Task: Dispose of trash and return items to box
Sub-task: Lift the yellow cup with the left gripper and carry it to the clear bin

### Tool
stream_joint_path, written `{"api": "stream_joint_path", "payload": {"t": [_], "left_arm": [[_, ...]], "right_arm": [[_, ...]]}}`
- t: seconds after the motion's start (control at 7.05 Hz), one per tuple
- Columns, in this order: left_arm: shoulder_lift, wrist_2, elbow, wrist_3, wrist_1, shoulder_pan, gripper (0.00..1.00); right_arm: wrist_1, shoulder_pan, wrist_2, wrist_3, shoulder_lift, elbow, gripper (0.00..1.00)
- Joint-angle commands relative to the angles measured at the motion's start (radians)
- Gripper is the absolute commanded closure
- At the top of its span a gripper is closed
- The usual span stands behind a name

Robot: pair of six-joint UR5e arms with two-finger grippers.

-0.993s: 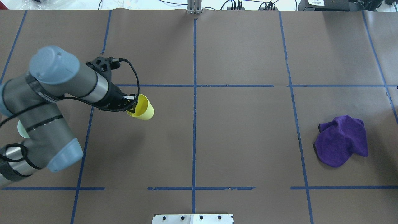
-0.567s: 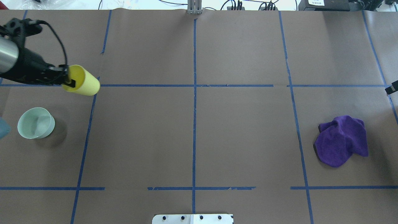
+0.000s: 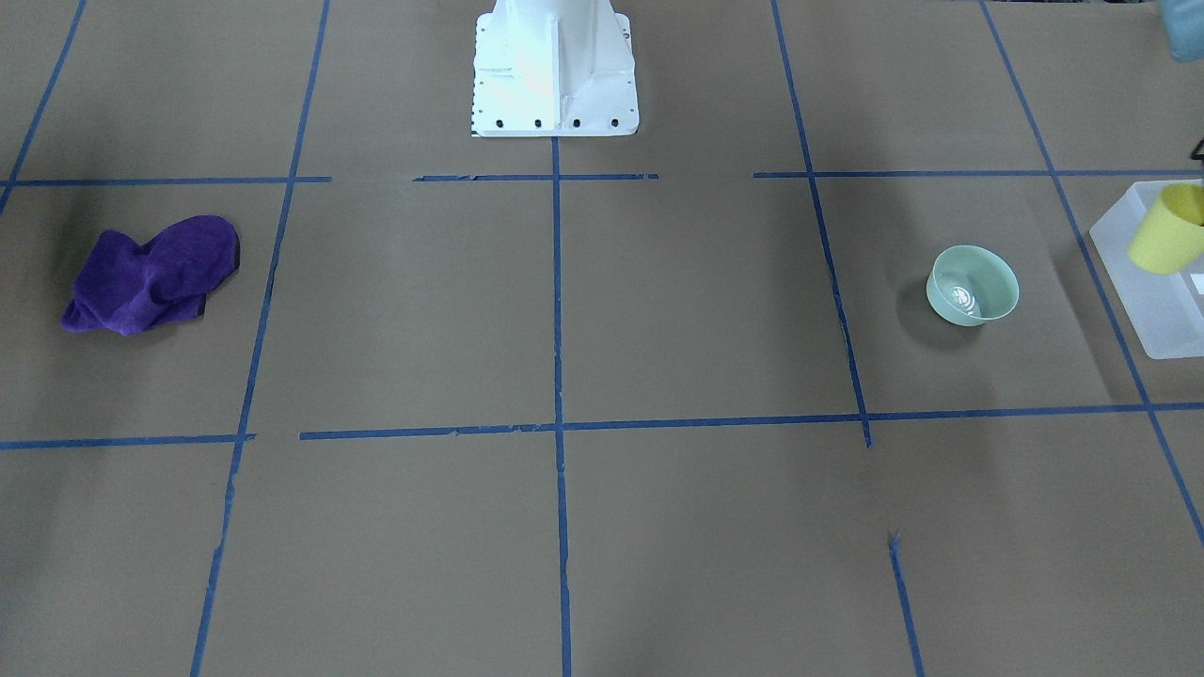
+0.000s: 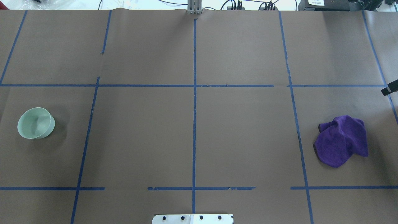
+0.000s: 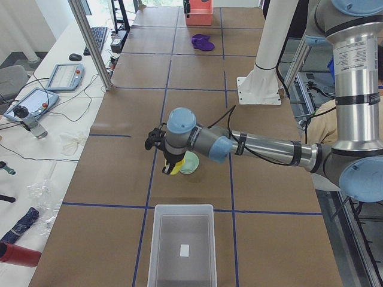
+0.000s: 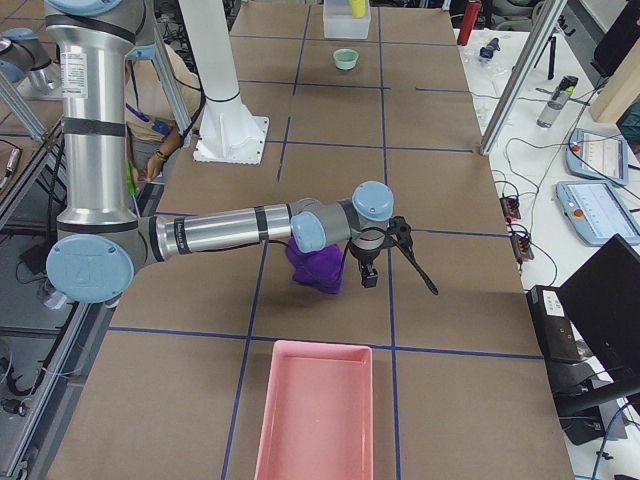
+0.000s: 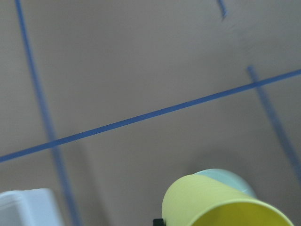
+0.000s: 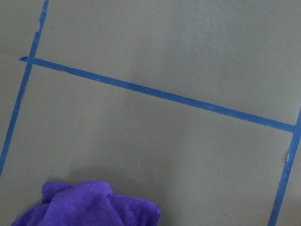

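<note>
A long brown counter [image 4: 242,130] marked with blue tape lines. The robot's left arm reaches out toward its own left end of the counter. Its left gripper [image 5: 171,161] is closed on a yellow cup [image 3: 1169,228], apparently pinching the wall at the rim, so the cup hangs tilted and clear of the counter. That height likely lets the cup pass over a wall instead of bumping it.

The frosted white box [image 5: 157,239] sits at that left end, open on top, with a small label showing inside. The cup is near it, between the box and the mint-green bowl [image 4: 35,123]. Whether the cup has reached the box's rim, I cannot tell, as the views disagree.

The bowl stands upright on the counter just beside the box, untouched. It probably goes in after the cup.

Well apart, toward the right end, a crumpled purple cloth [image 4: 342,140] lies on the counter. The right gripper [image 6: 368,276] hangs just beside and above it, seemingly placed to take it. Whether that gripper is wide or narrow, I cannot tell. A pink bin [image 6: 268,420] sits at the right end, beyond the cloth.
</note>
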Motion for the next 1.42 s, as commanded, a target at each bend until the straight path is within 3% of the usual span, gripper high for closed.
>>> {"api": "stream_joint_path", "payload": {"t": [0.0, 0.28, 0.57, 0.71, 1.28], "left_arm": [[-0.029, 0.002, 0.221, 0.235, -0.005, -0.132, 1.00], [-0.046, -0.010, 0.370, 0.228, -0.024, -0.129, 1.00], [-0.049, -0.137, 0.480, 0.226, -0.067, -0.123, 1.00], [-0.052, -0.182, 0.493, 0.226, -0.068, -0.106, 1.00], [-0.057, -0.187, 0.542, 0.217, -0.068, -0.025, 1.00]], "right_arm": [[0.000, -0.002, 0.001, 0.002, 0.000, 0.003, 0.00], [0.000, -0.003, 0.001, 0.002, -0.002, 0.002, 0.00], [0.000, -0.005, 0.001, 0.002, -0.002, -0.001, 0.00], [0.000, -0.009, 0.001, 0.002, -0.003, -0.001, 0.00], [0.000, -0.023, 0.000, 0.003, -0.003, -0.006, 0.00]]}}
